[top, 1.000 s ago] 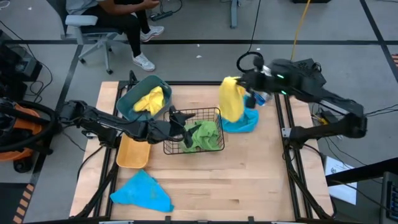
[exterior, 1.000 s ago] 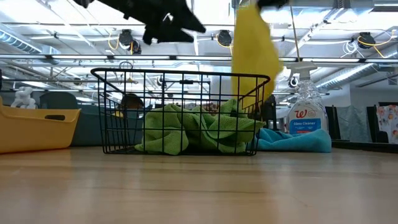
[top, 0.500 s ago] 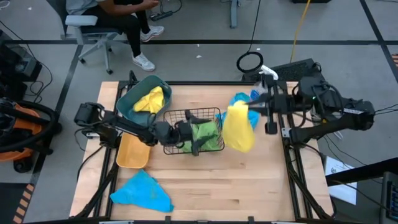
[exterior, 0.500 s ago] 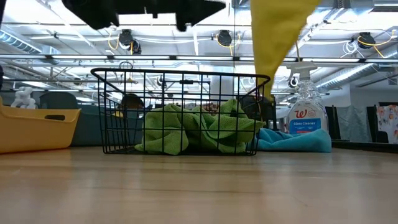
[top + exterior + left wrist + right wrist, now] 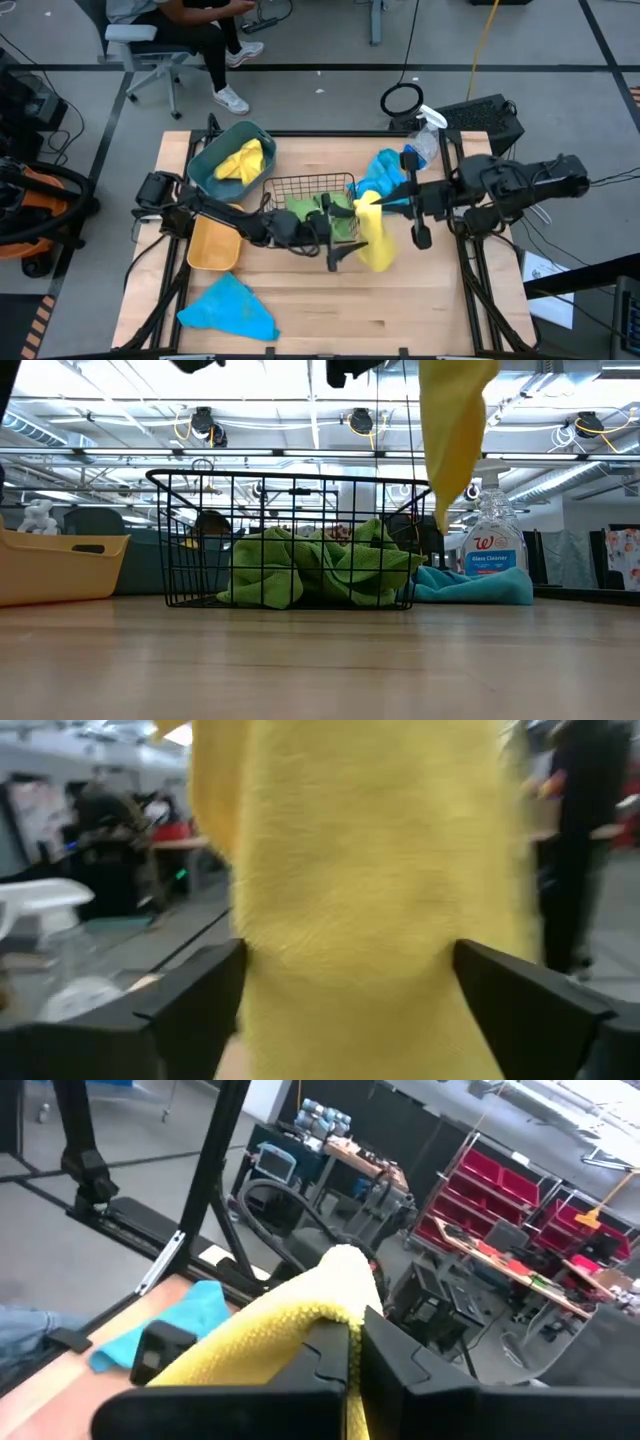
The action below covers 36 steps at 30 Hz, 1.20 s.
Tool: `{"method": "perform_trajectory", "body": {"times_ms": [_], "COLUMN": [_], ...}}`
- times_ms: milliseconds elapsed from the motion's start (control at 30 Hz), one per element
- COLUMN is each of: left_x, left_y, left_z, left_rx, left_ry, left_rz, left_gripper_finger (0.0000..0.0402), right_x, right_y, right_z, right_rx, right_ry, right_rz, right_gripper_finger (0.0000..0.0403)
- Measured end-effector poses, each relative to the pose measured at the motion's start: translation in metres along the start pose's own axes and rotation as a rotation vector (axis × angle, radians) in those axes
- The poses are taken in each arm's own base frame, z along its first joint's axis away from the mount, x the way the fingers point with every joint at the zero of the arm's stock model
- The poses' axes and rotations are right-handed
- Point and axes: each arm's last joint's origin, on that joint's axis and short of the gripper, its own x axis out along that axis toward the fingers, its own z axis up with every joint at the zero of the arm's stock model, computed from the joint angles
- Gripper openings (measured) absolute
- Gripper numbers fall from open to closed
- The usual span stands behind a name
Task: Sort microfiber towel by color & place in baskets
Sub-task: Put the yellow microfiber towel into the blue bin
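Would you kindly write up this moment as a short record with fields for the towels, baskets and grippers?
held towel: yellow towel, hanging from right gripper, shut on it
left gripper: open, fingers on either side of the yellow towel, beside wire basket
wire basket: holds green towel
teal tub: holds a second yellow towel
orange bin: no towel seen inside
loose blue towels: one at table's near left, one by spray bottle

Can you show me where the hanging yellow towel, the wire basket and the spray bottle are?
hanging yellow towel (image 5: pixel 455 435), low view, middle of the cloth.
wire basket (image 5: pixel 190 540), low view, front grid.
spray bottle (image 5: pixel 495 555), low view, label.
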Motion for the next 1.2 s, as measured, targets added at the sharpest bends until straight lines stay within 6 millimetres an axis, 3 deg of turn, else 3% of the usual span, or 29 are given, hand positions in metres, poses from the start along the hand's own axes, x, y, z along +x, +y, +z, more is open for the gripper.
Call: {"method": "perform_trajectory", "body": {"times_ms": [133, 300, 367, 600, 800, 1000, 1200], "left_x": [0.007, 0.006, 0.004, -0.013, -0.033, -0.039, -0.037], "left_y": [-0.003, -0.009, -0.013, -0.033, -0.05, -0.059, -0.052], "left_z": [0.004, 0.006, 0.008, 0.024, 0.041, 0.046, 0.044], "left_rx": [0.052, 0.086, 0.12, 0.16, 0.172, 0.176, 0.198], "left_ry": [0.06, 0.067, 0.068, 0.111, 0.162, 0.146, 0.181], "left_rz": [0.005, -0.013, -0.022, -0.073, -0.226, -0.252, -0.112], "left_gripper_finger": [0.0245, 0.0054, 0.0018, 0.0016, 0.0006, 0.0012, 0.0013], "right_x": [0.001, -0.005, -0.009, -0.021, -0.024, -0.019, -0.006], "right_y": [0.007, 0.014, 0.018, 0.032, 0.04, 0.068, 0.101], "right_z": [-0.001, -0.001, -0.003, -0.029, -0.048, -0.075, -0.087], "right_rx": [-0.019, -0.009, 0.028, 0.273, 0.339, 0.332, 0.31], "right_ry": [0.035, 0.091, 0.129, 0.435, 0.655, 0.721, 0.555], "right_rz": [-0.001, -0.025, -0.016, 0.0, -0.049, 0.007, -0.006], "right_gripper_finger": [0.0002, 0.0002, 0.0007, 0.0057, 0.0116, 0.0161, 0.0173]}}
